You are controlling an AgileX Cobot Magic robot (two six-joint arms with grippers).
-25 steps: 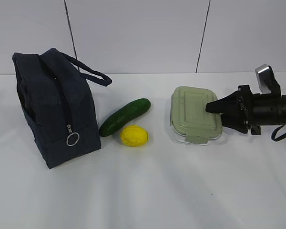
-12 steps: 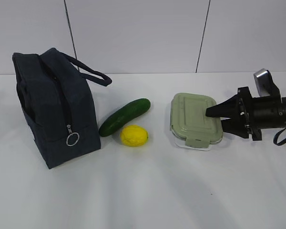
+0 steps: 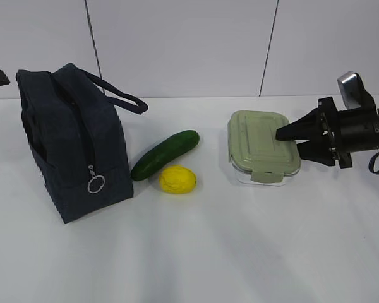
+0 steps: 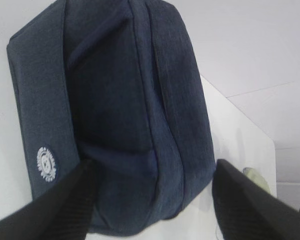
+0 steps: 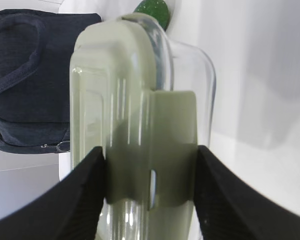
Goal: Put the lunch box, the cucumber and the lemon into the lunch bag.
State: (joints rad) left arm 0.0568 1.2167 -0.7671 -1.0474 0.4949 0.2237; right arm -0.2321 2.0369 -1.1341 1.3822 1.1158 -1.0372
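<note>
Lifted since a second ago, the lunch box (image 3: 262, 151) now tilts off the table (image 3: 240, 252), clamped at its right end by the right gripper (image 3: 284, 134). Left gripper (image 4: 152, 200) hangs open by the lunch bag (image 3: 72, 142). Carry it level; glass slips
</note>
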